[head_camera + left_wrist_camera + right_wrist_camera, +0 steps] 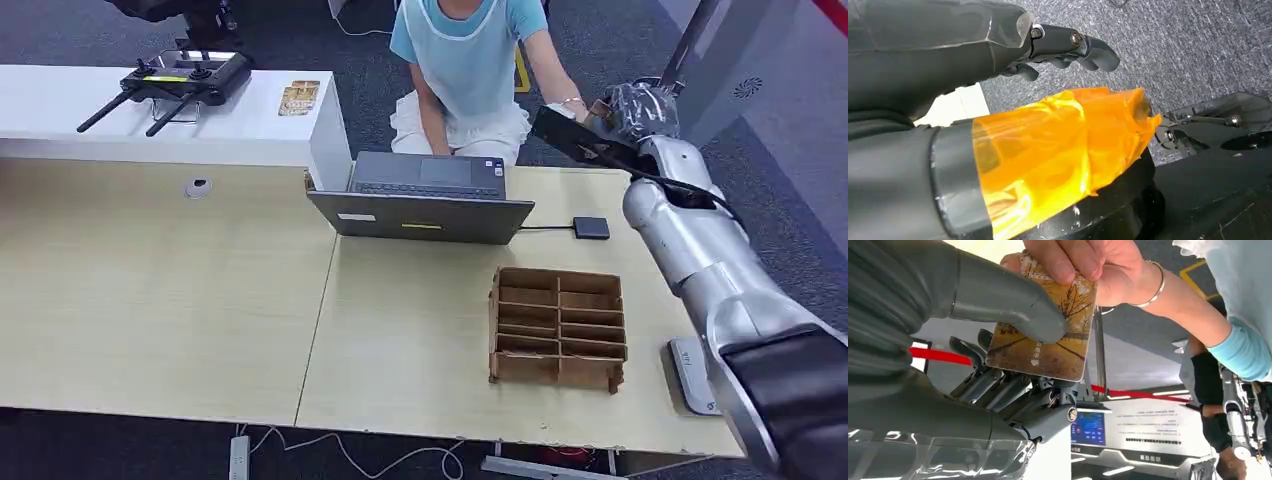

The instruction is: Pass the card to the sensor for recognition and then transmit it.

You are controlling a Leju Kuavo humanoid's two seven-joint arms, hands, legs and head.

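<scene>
Raised beyond the far right corner of the table (420, 330), right hand (640, 108) pinching the card (1045, 335) between thick thumb and darker fingers. Same card also gripped along its opposite edge by a person's hand (1083, 265). Thin, flat, glossy; probably light and stiff, slick enough to slide from a loose pinch. Best held across one short end, faces squeezed flat, printed middle left free for the sensor (591, 228) beside the laptop (425, 200). Left hand (1068, 47) holding nothing, fingers loosely curled over carpet.
</scene>
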